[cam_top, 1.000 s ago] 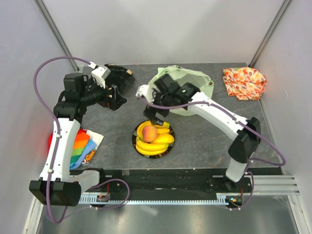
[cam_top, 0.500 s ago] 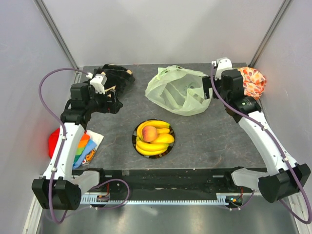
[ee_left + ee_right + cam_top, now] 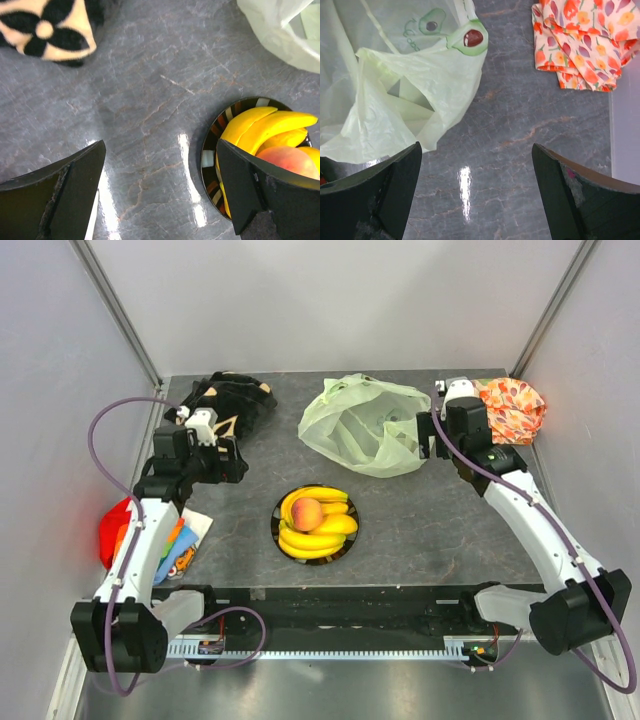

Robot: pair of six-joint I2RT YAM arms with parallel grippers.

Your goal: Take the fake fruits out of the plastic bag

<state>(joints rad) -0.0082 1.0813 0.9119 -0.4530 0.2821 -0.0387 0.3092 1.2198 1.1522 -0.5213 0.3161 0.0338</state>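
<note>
Landmark: a dark round plate (image 3: 276,528) with a patterned rim, on the grey bench (image 3: 430,525) near its front edge, between the two arms.
Fake fruits (image 3: 318,523): all piled on the plate, with yellow banana bunches (image 3: 335,528) underneath and a round orange-pink peach (image 3: 308,513) on top, towards the plate's left side.
Plastic bag (image 3: 360,428): behind the plate and a little to its right, apart from it. It lies slack and crumpled on the bench, and the right wrist view shows an avocado print near one corner.
Left hand (image 3: 161,150): behind and to the left of the plate, over bare bench. Its fingers are spread wide with nothing between them, and in its own view the plate's rim shows by one finger.
Right hand (image 3: 476,150): behind and well to the right of the plate, just beside the bag's right edge. It is spread wide and empty; whether it touches the bag cannot be told.
Orange leaf-patterned cloth (image 3: 580,42): bunched up at the far right corner, beyond the right hand as seen from the plate.
Black cloth (image 3: 235,395): behind and left of the plate, past the left hand. It has a cream patch (image 3: 47,27) with black flower shapes.
Coloured cloths (image 3: 160,545): left of the plate at the bench's edge, red and rainbow-striped, beneath the left arm.
</note>
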